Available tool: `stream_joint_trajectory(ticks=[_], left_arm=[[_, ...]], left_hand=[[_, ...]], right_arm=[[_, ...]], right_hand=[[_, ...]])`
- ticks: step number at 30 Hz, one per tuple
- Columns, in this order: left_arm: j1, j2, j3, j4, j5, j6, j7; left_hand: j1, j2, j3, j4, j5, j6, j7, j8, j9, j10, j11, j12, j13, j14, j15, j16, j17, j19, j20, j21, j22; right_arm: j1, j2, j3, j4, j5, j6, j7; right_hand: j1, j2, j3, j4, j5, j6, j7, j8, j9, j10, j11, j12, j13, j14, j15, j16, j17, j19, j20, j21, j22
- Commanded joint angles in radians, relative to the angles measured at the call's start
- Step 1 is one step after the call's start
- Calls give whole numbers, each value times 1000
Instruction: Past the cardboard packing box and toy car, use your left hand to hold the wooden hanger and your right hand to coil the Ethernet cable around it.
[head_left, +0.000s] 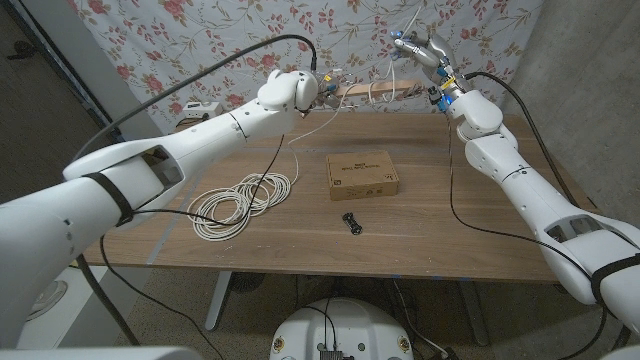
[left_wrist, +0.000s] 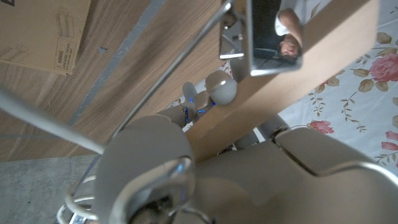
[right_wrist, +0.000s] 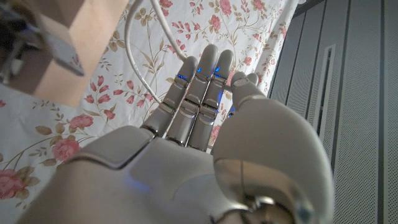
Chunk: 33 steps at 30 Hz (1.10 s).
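In the head view my left hand (head_left: 298, 90) grips the left end of the wooden hanger (head_left: 372, 92), held level above the table's far edge. The left wrist view has that hand (left_wrist: 186, 180) under the hanger's wood (left_wrist: 311, 68) and its metal hook (left_wrist: 168, 87). The white Ethernet cable (head_left: 240, 197) lies mostly coiled on the table's left and rises to the hanger. My right hand (head_left: 424, 48) is raised above the hanger's right end. A loop of cable (right_wrist: 134, 43) runs behind its straight fingers (right_wrist: 199, 93) and seems held there. The cardboard box (head_left: 362, 173) and toy car (head_left: 350, 222) sit mid-table.
A floral curtain (head_left: 200, 40) hangs behind the wooden table (head_left: 480, 230). A pale device (head_left: 200, 110) stands at the far left corner. Black arm cables trail over both sides of the table. The box (left_wrist: 43, 31) also appears in the left wrist view.
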<state>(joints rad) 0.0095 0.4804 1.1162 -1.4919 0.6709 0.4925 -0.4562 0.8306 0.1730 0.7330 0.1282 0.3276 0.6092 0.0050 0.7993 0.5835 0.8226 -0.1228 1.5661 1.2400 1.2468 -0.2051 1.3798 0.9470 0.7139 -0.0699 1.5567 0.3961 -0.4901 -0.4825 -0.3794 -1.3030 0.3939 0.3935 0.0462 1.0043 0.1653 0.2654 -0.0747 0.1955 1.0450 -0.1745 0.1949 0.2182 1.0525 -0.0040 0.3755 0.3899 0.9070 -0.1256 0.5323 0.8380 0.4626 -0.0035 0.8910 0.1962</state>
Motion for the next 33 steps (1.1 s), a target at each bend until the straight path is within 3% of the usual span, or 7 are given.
stream_joint_trajectory(ticks=[1,16,21,23,27,31,33], left_arm=[[-22,7,13,16,-45,-33,-8],[-42,5,25,37,-79,-58,-12],[-46,5,28,41,-84,-59,-8],[-47,5,29,42,-87,-60,-6],[-49,5,30,42,-89,-61,-3],[-51,6,33,41,-91,-61,-1],[-52,6,33,41,-92,-60,-3]], left_hand=[[-7,2,3,6,4,18,2,4,0,-2,5,4,2,0,0,10,278,-4,-46,3,0],[-8,3,3,6,5,19,1,5,-8,-4,5,3,2,-1,0,13,277,-5,-44,4,-4],[-9,3,3,6,5,19,3,6,-9,-5,4,3,1,-1,0,14,277,-7,-43,5,-3],[-9,3,3,6,5,19,3,7,-10,-5,2,3,1,-2,0,14,277,-6,-43,6,-4],[-9,3,3,6,5,16,1,8,-9,-4,5,3,1,-2,0,15,277,-7,-43,6,-5],[-10,3,3,6,5,18,3,8,-12,-4,6,3,1,-2,0,15,277,-7,-43,5,-7],[-10,3,3,6,5,18,3,8,-13,-6,6,3,1,-3,0,15,277,-8,-42,7,-3]], right_arm=[[-28,-20,-44,-118,-269,-186,-334],[1,-78,-126,-202,-495,-416,-362],[15,-106,-152,-228,-555,-471,-321],[22,-115,-152,-229,-541,-474,-276],[32,-125,-155,-232,-532,-493,-225],[42,-132,-161,-241,-537,-530,-190],[50,-139,-166,-240,-532,-538,-160]], right_hand=[[-6,1,11,-2,-1,131,136,3,2,-7,0,-9,-2,-3,-62,-6,-3,7,-1,7,0],[-19,0,23,1,-4,97,125,-5,-5,-54,-11,-40,-16,-51,-49,-62,-39,-6,8,19,-3],[-22,-1,26,1,-4,91,123,-5,-5,-58,-10,-42,-16,-56,-51,-70,-45,-11,9,20,-4],[-26,-2,31,0,-5,57,110,-13,-7,-90,-13,-59,-21,-87,-39,-96,-60,-20,18,22,-5],[-71,-13,23,17,-11,-61,110,-25,-11,-185,-6,-105,-35,-155,-19,-160,-105,-49,32,23,-8],[-77,-16,25,15,-10,-101,105,-26,-13,-218,-9,-118,-36,-180,-15,-180,-117,-64,38,21,-9],[-87,-21,22,14,-9,-164,101,-29,-14,-257,-7,-133,-38,-208,-7,-200,-127,-76,42,20,-10]])
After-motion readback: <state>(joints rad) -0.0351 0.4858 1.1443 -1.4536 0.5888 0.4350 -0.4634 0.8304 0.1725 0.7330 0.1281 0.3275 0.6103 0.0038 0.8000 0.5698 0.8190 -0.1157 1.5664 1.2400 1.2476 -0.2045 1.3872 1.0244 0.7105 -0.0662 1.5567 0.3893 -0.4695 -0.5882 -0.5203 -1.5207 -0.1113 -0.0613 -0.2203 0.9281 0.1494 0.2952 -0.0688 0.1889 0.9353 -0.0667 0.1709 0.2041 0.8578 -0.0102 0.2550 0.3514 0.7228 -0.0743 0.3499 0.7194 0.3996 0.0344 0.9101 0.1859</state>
